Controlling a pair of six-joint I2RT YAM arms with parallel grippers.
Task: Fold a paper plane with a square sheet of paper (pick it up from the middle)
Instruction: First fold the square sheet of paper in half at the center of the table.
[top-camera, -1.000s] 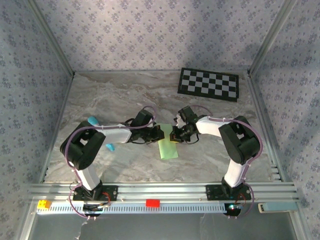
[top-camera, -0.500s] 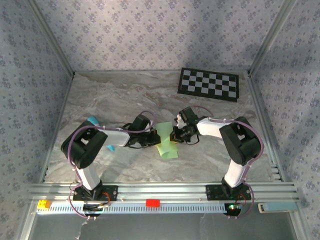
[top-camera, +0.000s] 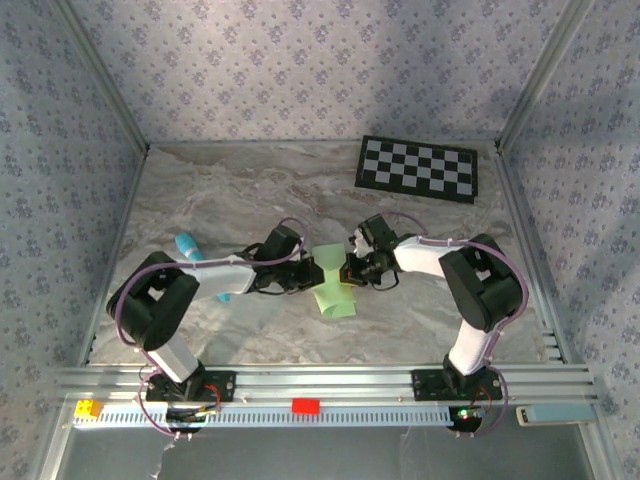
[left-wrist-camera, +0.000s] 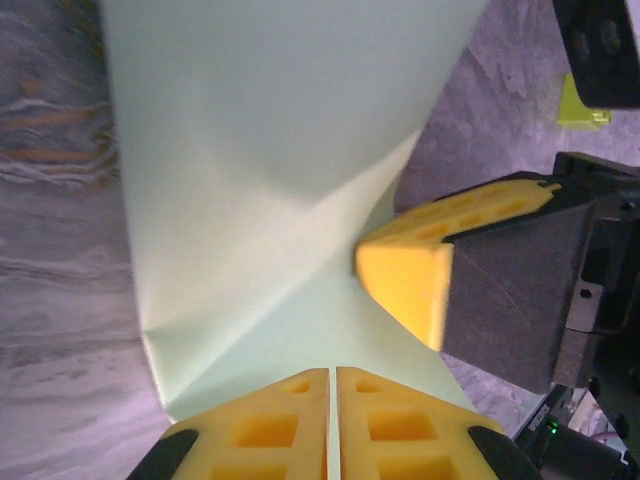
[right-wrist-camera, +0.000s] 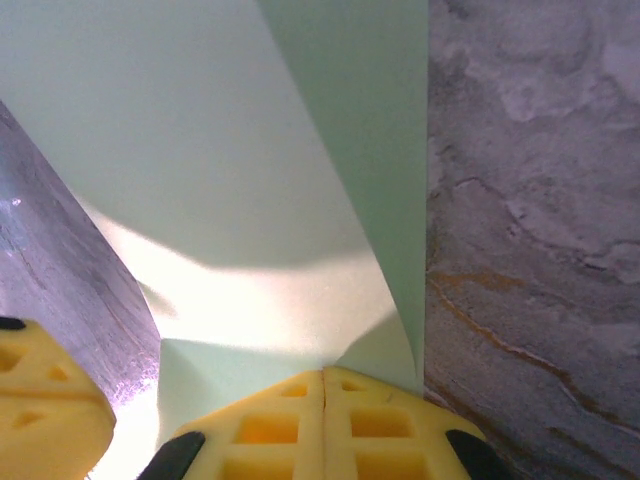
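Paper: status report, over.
Left claw slightly open over paper. Right claw shut on it, opposite side. Paper creased, pinched by the right claw only. Blue stick off left, clear of the work.

- The left arm (top-camera: 215, 272) rises from its base at the near left, bends sharply at the elbow and lies low, its forearm reaching right toward the middle.
- The left gripper (top-camera: 303, 281) points right. In its wrist view its yellow pads (left-wrist-camera: 265, 435) are slightly apart, with a narrow gap between them, over the sheet of paper (top-camera: 336, 301).
- The right arm (top-camera: 430, 255) stands up from the near right, folds at the elbow and reaches left.
- The right gripper (top-camera: 350, 270) points left, its tips close to the left gripper's, nearly facing them.
- Its pads (right-wrist-camera: 385, 430) are closed flat against each other on the same sheet.
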